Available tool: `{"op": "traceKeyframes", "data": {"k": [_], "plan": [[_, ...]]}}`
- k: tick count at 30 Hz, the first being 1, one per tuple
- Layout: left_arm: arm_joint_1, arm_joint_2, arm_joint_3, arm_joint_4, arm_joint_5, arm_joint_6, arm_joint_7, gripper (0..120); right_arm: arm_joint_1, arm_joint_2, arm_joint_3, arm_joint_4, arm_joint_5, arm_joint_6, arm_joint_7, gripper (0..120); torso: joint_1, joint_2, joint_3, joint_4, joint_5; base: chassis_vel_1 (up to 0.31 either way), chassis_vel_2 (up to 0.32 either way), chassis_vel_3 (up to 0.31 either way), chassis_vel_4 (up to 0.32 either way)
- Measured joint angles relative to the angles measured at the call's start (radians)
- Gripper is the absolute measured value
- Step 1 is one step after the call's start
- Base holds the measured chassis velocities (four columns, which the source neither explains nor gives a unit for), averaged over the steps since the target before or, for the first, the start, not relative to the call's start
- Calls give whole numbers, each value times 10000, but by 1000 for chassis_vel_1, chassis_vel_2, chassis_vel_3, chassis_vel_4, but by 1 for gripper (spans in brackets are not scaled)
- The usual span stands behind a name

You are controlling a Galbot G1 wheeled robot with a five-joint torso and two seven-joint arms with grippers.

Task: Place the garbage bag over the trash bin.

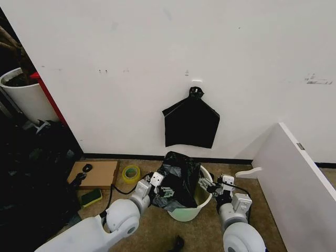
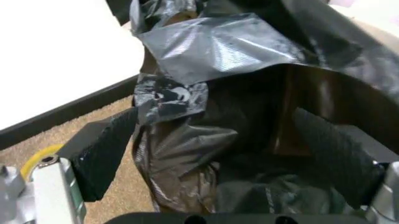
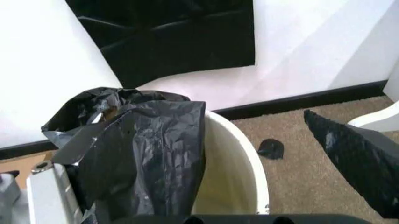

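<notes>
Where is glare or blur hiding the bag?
Left wrist view: sheen whitens a garbage bag fold, and the near left end effector pads are soft. Right wrist view: the bag's folds merge into black beside the trash bin. Head view: bag reads fine.

The garbage bag (image 1: 180,176) is thin, glossy, crinkled black plastic. The trash bin (image 1: 202,202) is smooth white plastic. Left gripper (image 2: 218,144) pads look rough, matt black. Lower frame, the carpet (image 1: 157,231) is coarse.
</notes>
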Motion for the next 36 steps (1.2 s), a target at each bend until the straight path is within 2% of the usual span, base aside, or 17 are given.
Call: {"op": "traceKeyframes", "data": {"k": [16,23,29,36], "plan": [[-529,-617,189,1288,-67,-80,39,97,-10,15,4,41,91,-8,30,100,0,0,-1,0,0,0,0,0,0],[-659,-655,255,1284,-78,-100,41,96,0,-4,3,17,99,-8,37,100,0,0,0,0,0,0,0,0,0],[-730,-602,467,1129,448,-241,102,96,32,-16,5,-15,101,-8,43,100,0,0,-1,1,0,0,0,0,0],[-1017,-1003,659,1735,237,-93,51,96,25,-7,11,-12,107,-11,51,100,0,0,0,0,0,0,0,0,0]]}}
